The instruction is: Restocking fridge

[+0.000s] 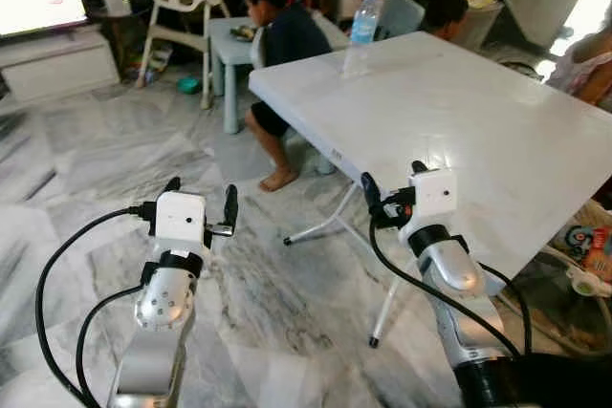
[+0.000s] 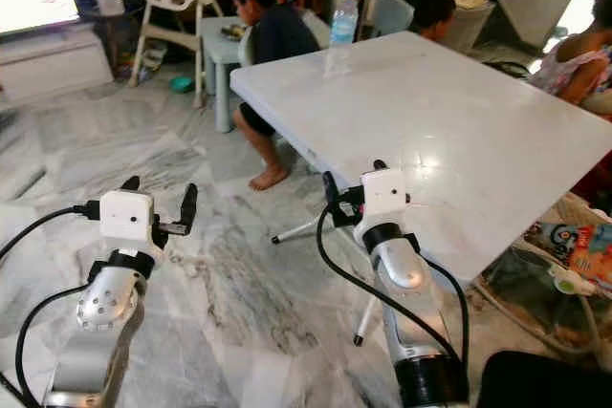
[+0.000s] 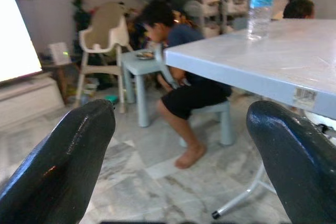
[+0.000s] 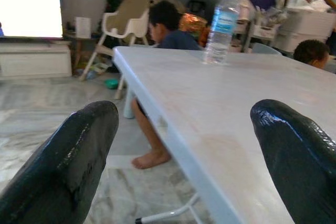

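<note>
Ahead, a clear plastic water bottle with a blue label stands upright near the far edge of the smooth white folding surface, upper centre. Left hand, over veined marble floor, and right hand, at the surface's near edge, have fingers spread, empty.

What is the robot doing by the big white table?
The robot isn't holding anything. Its left gripper is open over the marble floor, and its right gripper is open at the near edge of the white table. A water bottle stands at the table's far edge, out beyond both grippers. A person sits past the table at a small table.
</note>
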